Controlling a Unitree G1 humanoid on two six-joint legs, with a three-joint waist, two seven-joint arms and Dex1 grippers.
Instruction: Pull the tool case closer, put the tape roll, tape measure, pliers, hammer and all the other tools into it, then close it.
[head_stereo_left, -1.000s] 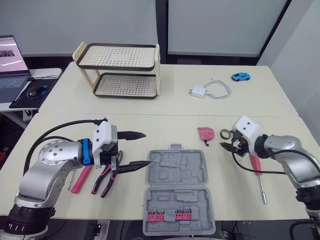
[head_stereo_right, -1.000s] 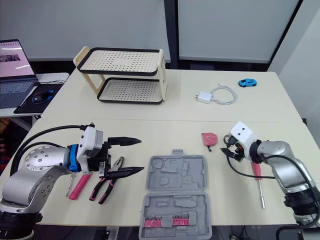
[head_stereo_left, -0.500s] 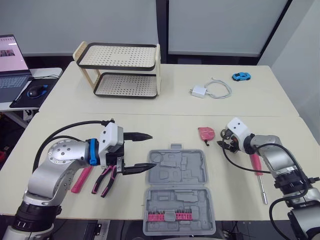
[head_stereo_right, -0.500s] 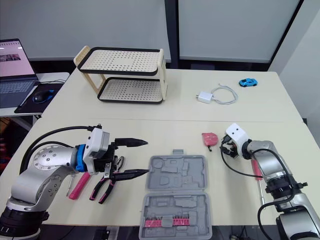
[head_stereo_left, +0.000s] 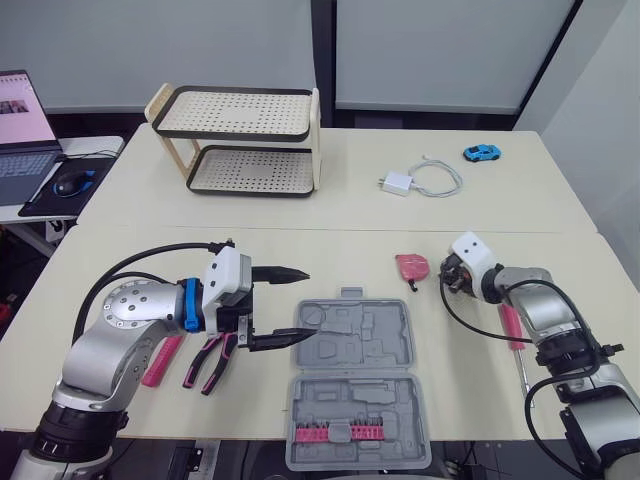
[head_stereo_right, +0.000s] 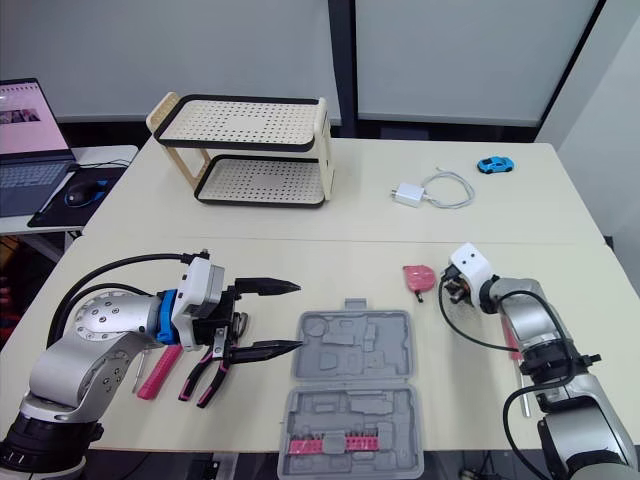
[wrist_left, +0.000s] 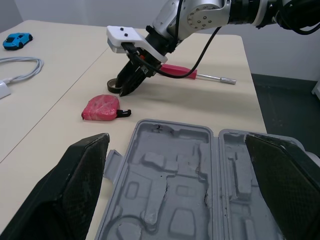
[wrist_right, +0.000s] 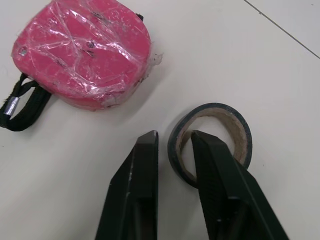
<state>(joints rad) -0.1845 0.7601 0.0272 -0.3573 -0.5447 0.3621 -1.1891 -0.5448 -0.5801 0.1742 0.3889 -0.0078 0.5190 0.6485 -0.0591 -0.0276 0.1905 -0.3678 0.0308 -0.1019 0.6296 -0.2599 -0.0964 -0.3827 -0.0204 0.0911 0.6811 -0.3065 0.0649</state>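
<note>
The grey tool case (head_stereo_left: 355, 345) lies open near the table's front edge, with pink bits in its near half. My left gripper (head_stereo_left: 305, 303) hovers open over the case's left edge, and in the left wrist view the moulded tray (wrist_left: 175, 175) lies between its fingers. Black and pink pliers (head_stereo_left: 208, 358) and a pink-handled tool (head_stereo_left: 160, 360) lie under that arm. My right gripper (head_stereo_left: 447, 278) is closing on the near wall of the tape roll (wrist_right: 244, 137), one finger inside the ring; the roll rests on the table. The pink tape measure (head_stereo_left: 411, 266) lies just left of it. A red screwdriver (head_stereo_left: 512, 330) lies further right.
A two-tier perforated rack (head_stereo_left: 245, 140) stands at the back left. A white charger with its cable (head_stereo_left: 420, 180) and a blue toy car (head_stereo_left: 482, 153) lie at the back right. A laptop (head_stereo_left: 20, 120) sits on a side table to the left.
My right gripper has moved left onto the tape roll and its fingers have narrowed around the roll's wall. My left gripper has shifted slightly right toward the case, still open.
</note>
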